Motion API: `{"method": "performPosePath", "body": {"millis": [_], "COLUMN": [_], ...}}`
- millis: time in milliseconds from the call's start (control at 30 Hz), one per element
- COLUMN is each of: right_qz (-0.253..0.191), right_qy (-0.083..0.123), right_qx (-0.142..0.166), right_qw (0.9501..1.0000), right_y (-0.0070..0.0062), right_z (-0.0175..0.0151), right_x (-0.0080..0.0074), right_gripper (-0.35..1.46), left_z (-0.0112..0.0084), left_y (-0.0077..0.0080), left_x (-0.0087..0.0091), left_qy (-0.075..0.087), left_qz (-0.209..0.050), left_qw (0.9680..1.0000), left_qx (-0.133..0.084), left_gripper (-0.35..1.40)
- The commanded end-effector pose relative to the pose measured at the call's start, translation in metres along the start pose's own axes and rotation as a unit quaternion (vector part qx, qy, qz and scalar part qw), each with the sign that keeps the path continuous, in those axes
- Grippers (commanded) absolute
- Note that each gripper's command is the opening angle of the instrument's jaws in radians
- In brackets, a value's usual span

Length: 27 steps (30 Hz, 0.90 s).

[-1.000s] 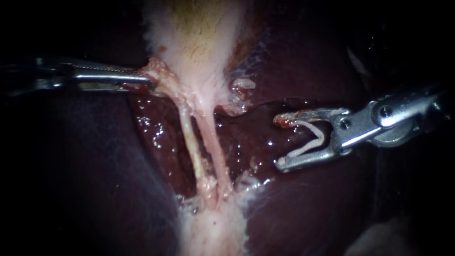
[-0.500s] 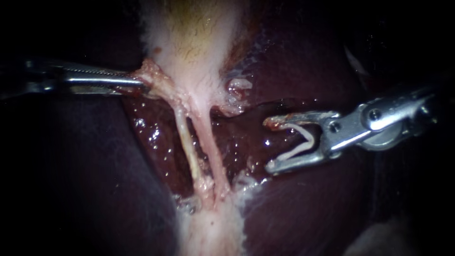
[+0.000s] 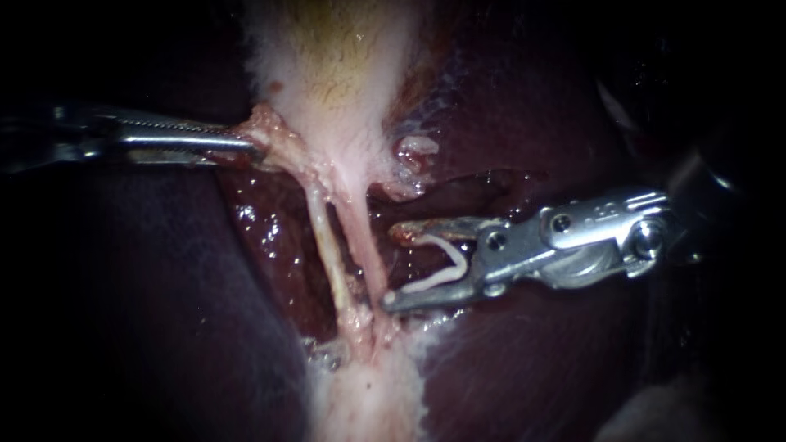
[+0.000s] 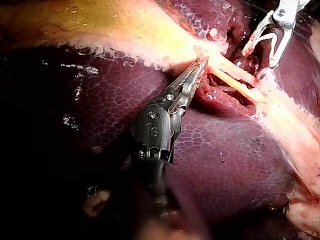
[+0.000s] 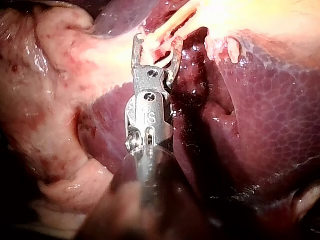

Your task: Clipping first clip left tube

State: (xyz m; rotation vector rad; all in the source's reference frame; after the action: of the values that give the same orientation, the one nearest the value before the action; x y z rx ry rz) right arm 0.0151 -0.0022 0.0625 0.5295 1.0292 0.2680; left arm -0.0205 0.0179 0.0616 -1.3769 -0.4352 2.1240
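Two tubes run down from the gallbladder: a pale yellowish left tube and a pinker right tube. My left instrument comes in level from the left, jaws shut on the pink tissue at the gallbladder's neck and holding it out to the left. My right instrument has its jaws wide apart with a white open clip seated between them. Its tips lie just right of the right tube, one at mid-height, one near the tubes' lower junction. Neither tube lies between the jaws. In the right wrist view the jaws point at the tubes.
Dark red wet liver lies on both sides and behind the tubes. A small pale nub of tissue sits right of the gallbladder neck. White fatty tissue spreads below the tubes' junction. In the left wrist view my left instrument grips beside the tubes.
My right instrument has moved left with the clip, from well right of the tubes to right beside the right tube. The left instrument keeps its hold.
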Motion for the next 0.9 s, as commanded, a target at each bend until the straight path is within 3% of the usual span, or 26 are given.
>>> {"method": "performPosePath", "body": {"millis": [33,333,900], "right_qz": [0.002,0.008,0.013], "right_qy": [0.000,-0.001,-0.009], "right_qx": [-0.001,0.003,0.017], "right_qw": [1.0000,1.0000,0.9997], "right_y": [0.0001,0.0012,0.0017], "right_z": [0.0003,0.0023,0.0068], "right_x": [-0.0001,-0.0004,-0.0028], "right_gripper": [0.50,0.50,0.50], "left_z": [0.0000,0.0001,0.0002], "left_y": [0.0000,0.0001,0.0001], "left_x": [0.0000,-0.0001,-0.0001], "left_qy": [0.000,0.000,0.000], "left_qz": [0.000,0.000,0.000], "left_qw": [1.0000,1.0000,1.0000], "left_qx": [0.000,0.001,0.003], "left_gripper": [-0.35,-0.35,-0.35]}}
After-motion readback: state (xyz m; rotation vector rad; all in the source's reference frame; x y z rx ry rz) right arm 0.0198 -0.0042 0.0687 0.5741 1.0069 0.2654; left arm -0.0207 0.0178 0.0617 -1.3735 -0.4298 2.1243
